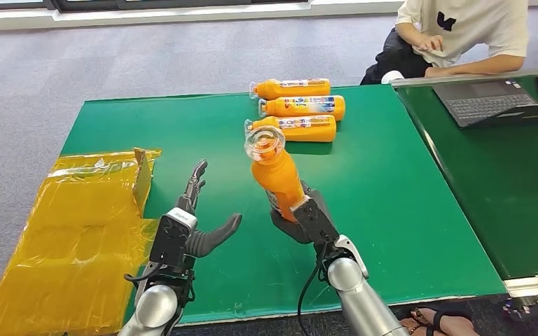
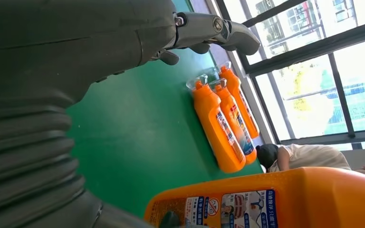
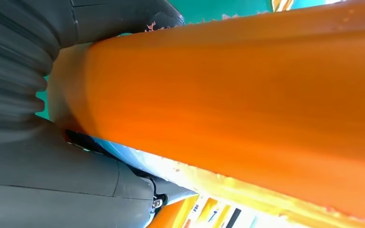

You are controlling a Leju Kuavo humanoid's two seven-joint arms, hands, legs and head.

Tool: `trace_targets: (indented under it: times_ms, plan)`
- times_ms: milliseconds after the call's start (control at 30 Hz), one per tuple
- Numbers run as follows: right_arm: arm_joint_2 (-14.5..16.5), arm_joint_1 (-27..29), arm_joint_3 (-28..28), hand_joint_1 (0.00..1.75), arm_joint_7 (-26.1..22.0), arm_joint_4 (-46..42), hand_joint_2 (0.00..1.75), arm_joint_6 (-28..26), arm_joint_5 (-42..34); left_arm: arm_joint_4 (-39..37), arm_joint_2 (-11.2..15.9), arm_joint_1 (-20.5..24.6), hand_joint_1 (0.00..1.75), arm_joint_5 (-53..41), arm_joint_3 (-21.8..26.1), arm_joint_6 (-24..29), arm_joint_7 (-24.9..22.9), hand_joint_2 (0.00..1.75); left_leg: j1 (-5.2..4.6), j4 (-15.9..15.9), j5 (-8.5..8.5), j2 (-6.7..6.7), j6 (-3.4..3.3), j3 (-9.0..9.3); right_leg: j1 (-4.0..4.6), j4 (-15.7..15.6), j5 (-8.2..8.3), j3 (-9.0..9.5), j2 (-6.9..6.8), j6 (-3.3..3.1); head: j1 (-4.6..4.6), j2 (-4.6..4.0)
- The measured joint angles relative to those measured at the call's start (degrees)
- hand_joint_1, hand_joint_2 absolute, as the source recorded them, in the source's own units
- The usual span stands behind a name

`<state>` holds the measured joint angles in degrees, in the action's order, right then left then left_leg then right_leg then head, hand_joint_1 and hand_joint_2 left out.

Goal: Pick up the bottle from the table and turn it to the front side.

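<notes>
Right hand (image 1: 307,220) grips the orange bottle (image 1: 277,178) low on its body, fingers wrapped round the base end. Bottle is lifted clear of the green table (image 1: 392,182), tilted, clear cap end up and leaning toward the robot's left. Right wrist view: orange body lies across the palm, thumb (image 3: 123,19) pressed along one side; the side facing the palm is plain orange.

Left hand (image 1: 185,231) holds nothing. Fingers spread, thumb out toward the bottle, hovering over the table just beside the yellow plastic sheet (image 1: 77,238). Near the bottle but apart from it. Left wrist view: the held bottle's label face, with printed panels, sits close to this camera.

Three more orange bottles (image 1: 298,108) lie side by side on their sides farther up the table, labels up, caps pointing the same way. A person (image 1: 462,35) sits past the far corner, by a laptop (image 1: 494,101) on the adjoining table.

Step in hand, as I read it: pickup done, turning under way or about to begin. Label does not appear to face the head camera yet.

Next move likely calls for rotating the bottle about its long axis until the label faces front, with a firm hold so it does not slip. Open left hand is well placed to steady it or take it over.
</notes>
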<state>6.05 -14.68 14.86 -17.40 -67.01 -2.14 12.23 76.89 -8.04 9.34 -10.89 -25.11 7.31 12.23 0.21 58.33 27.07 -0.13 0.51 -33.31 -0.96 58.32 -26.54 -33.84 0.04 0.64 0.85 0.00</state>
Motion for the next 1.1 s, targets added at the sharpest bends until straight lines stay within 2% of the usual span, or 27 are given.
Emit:
trace_targets:
  times_ms: [200,367,533,833,1100]
  plan:
    - [0.64,-0.72,-0.02,1.75,-0.47,1.31,1.75,1.87,-4.26,-2.1,-0.32,2.6,0.0,-2.22,-2.53,-5.07,-0.42,1.75,0.0,0.01,0.0,0.0,0.0,0.0,-0.01,0.0,0.01,0.0,0.0,0.0,0.0,0.0]
    - [1.59,-1.8,-0.02,1.75,-1.01,3.57,1.75,2.94,-7.26,-5.84,-1.58,7.89,0.0,-3.03,-5.41,-9.07,-1.86,1.75,0.0,0.02,-0.02,-0.01,0.01,0.01,-0.01,0.0,0.04,0.0,0.0,0.02,0.0,0.0]
    - [2.16,-2.25,-0.44,1.75,-1.07,4.71,1.75,3.21,-8.79,-9.25,-2.91,11.78,0.0,-3.02,-6.56,-10.07,-2.42,1.75,0.0,0.03,-0.03,0.01,0.01,0.02,-0.01,0.0,0.07,-0.02,0.05,0.01,0.0,0.0]
    - [2.31,-2.23,-1.39,1.75,-1.05,5.56,1.75,3.52,-9.16,-12.14,-3.72,14.05,0.0,-2.47,-6.71,-10.66,-2.59,1.75,0.0,0.02,-0.03,0.02,0.02,0.0,0.0,0.0,0.06,-0.07,0.07,0.0,0.0,0.0]
    - [2.69,-1.79,-1.69,1.75,-0.51,5.61,1.75,3.63,-7.86,-15.26,-6.26,20.11,0.0,-0.34,-6.98,-13.17,-4.09,1.75,-0.01,0.04,-0.05,0.01,0.03,0.0,-0.01,0.0,0.08,-0.04,0.05,0.01,0.0,0.0]
